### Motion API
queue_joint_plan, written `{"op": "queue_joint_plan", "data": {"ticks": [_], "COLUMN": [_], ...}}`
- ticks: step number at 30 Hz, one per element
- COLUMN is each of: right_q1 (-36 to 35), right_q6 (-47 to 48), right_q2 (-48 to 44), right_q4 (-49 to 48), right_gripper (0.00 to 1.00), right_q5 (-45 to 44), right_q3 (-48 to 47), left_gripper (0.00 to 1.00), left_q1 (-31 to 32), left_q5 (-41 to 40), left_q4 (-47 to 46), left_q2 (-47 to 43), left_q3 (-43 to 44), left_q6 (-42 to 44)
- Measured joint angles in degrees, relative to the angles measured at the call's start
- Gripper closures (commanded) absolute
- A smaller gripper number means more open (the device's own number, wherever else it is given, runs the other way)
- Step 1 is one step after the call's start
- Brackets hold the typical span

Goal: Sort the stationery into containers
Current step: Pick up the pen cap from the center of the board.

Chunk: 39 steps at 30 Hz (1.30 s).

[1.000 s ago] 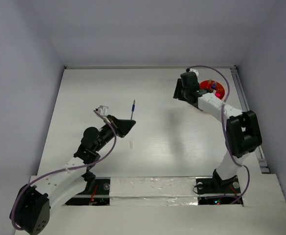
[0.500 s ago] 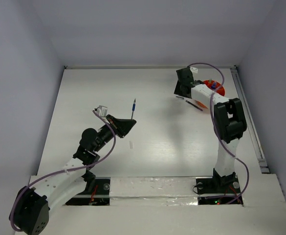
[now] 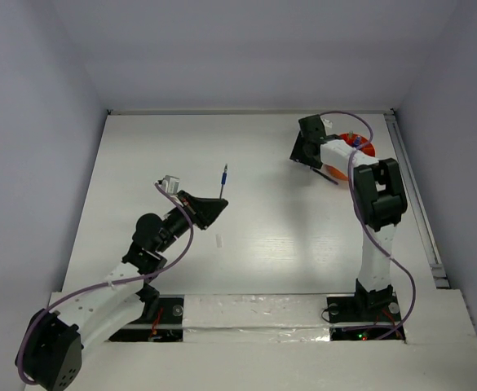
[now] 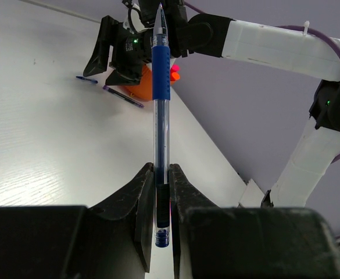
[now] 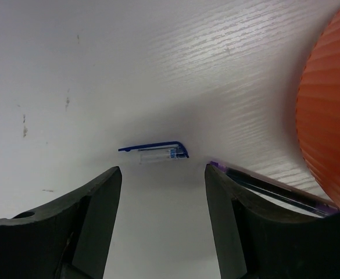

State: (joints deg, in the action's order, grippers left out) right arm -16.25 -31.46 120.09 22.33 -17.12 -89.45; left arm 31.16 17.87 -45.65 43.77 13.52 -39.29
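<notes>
My left gripper (image 4: 160, 174) is shut on the lower end of a blue pen (image 4: 161, 110), held above the table's middle (image 3: 223, 181) with its tip pointing away. My right gripper (image 5: 163, 174) stands open just over the table, jaws wide apart, with nothing between them. Just beyond its fingertips lies a clear pen cap with a blue clip (image 5: 155, 152). A dark purple pen (image 5: 274, 189) lies on the table by the right finger, against the ribbed orange cup (image 5: 329, 116). The cup (image 3: 359, 145) stands at the far right with pink and blue items inside.
A small pale piece (image 3: 219, 239) lies on the table near my left gripper (image 3: 209, 209). Grey walls close in the white table on three sides. A metal rail (image 3: 409, 187) runs along the right edge. The right arm's elbow (image 3: 377, 195) stands tall near the cup.
The right arm has folded in and its wrist has dropped by the cup. Its jaws have spread wider. The dark pen came into view on the table. The left arm has not moved.
</notes>
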Motion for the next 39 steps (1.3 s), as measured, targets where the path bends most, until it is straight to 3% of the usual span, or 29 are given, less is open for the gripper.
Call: {"op": "queue_joint_plan", "data": {"ticks": [16, 27, 36, 39], "right_q1": [0.11, 0.11, 0.04, -0.02], "right_q6": [-0.22, 2.36, 4.57, 4.76], "right_q2": [4.52, 7.8, 8.33, 8.33], "right_q4": [0.02, 0.15, 0.74, 0.66], "right_gripper": [0.42, 0.62, 0.54, 0.57], "right_q5": [2.12, 3.02, 5.05, 6.19], "right_q3": [-4.61, -8.98, -9.9, -9.9], "left_gripper": [1.0, 1.0, 1.0, 1.0], "left_q1": [0.0, 0.0, 0.0, 0.0], "left_q5": [0.81, 1.25, 1.44, 1.44], "left_q4": [-1.68, -2.43, -2.78, -2.84], "left_q2": [1.51, 2.29, 3.19, 3.32], "left_q3": [0.0, 0.0, -0.02, 0.0], "left_q6": [-0.31, -0.66, -0.7, -0.7]}}
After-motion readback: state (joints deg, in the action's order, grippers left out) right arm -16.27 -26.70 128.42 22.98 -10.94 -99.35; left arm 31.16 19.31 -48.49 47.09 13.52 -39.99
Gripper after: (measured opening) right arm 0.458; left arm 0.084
